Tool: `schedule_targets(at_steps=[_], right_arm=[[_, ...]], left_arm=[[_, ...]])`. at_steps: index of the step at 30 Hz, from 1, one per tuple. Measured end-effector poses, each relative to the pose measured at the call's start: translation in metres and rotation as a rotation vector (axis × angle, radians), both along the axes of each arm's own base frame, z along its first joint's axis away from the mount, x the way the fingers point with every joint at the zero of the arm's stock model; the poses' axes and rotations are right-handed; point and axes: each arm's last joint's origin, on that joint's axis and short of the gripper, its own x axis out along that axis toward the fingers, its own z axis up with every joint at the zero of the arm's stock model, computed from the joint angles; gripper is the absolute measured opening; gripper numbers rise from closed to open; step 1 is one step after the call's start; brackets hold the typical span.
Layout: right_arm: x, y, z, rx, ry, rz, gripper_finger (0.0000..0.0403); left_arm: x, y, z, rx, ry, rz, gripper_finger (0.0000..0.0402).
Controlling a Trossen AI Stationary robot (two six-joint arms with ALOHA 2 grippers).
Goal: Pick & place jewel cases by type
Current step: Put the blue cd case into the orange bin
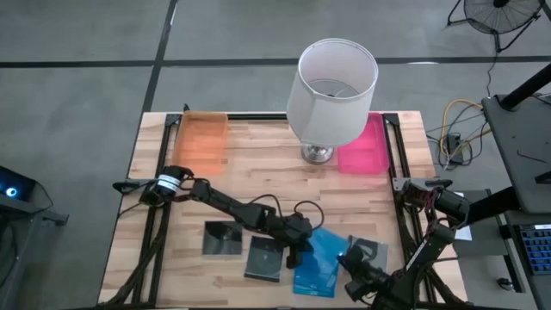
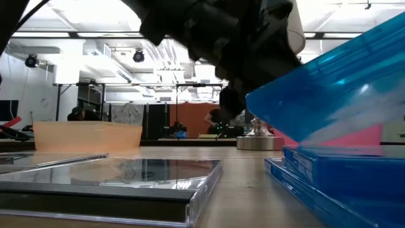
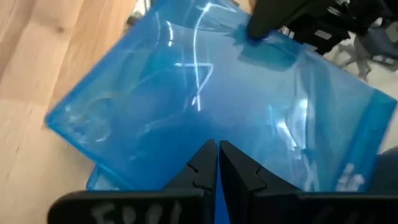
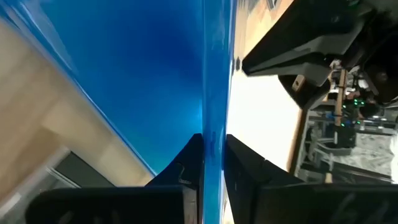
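Note:
Two bright blue jewel cases sit near the table's near edge, right of centre. The upper one (image 1: 323, 250) is tilted, and the lower one (image 1: 312, 280) lies flat under it. My left gripper (image 1: 299, 248) is shut and empty near the upper case's left side. My right gripper (image 1: 351, 263) is shut on its right side. Three dark square cases lie flat on the wood: one (image 1: 222, 238) at the left, one (image 1: 264, 258) beside my left gripper, one (image 1: 372, 254) by the right arm. My left gripper (image 3: 217, 154) is near the upper blue case's left edge (image 3: 205, 134) with nothing between its fingers, coming from the table's left. In the low view this end (image 2: 253, 104) is the lower one. My right gripper (image 4: 213, 148) pinches the opposite edge (image 4: 214, 118), which shows edge-on between its fingers, coming from the right. The case slants up toward this side above the flat blue case (image 2: 329, 180).
A white-shaded lamp (image 1: 331, 86) stands at the far middle of the table on a metal base. The translucent orange tray (image 1: 201, 138) is in the far left corner and the pink tray (image 1: 366, 146) is right of the lamp. Bare wood lies between the trays and the cases.

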Motion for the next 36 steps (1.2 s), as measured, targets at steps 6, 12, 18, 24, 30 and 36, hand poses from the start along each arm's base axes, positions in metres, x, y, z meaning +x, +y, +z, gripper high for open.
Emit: schedule_targets(at_steps=[6,12,18,24,30,36], right_arm=[[-0.004,-0.007,0.007,-0.034,0.002,-0.072,0.0029],[-0.005,-0.008,0.008,-0.051,0.011,-0.072,0.0029],[0.001,-0.013,0.009,-0.061,0.009,-0.091,0.0029],[0.018,-0.027,0.016,-0.068,-0.031,-0.143,0.0029],[0.038,-0.046,0.038,-0.105,-0.041,-0.126,0.0029],[0.056,-0.063,0.062,-0.122,-0.059,-0.112,0.0029]], left_arm=[[0.008,0.005,0.033,0.134,0.048,-0.034,0.0],[0.001,0.022,0.1,0.248,-0.017,0.008,0.0],[-0.032,0.039,0.147,0.328,-0.017,0.121,0.0],[-0.068,0.049,0.182,0.332,-0.036,0.206,0.0],[-0.096,0.055,0.195,0.312,-0.049,0.247,0.0],[-0.119,0.062,0.193,0.316,-0.047,0.307,0.0]])
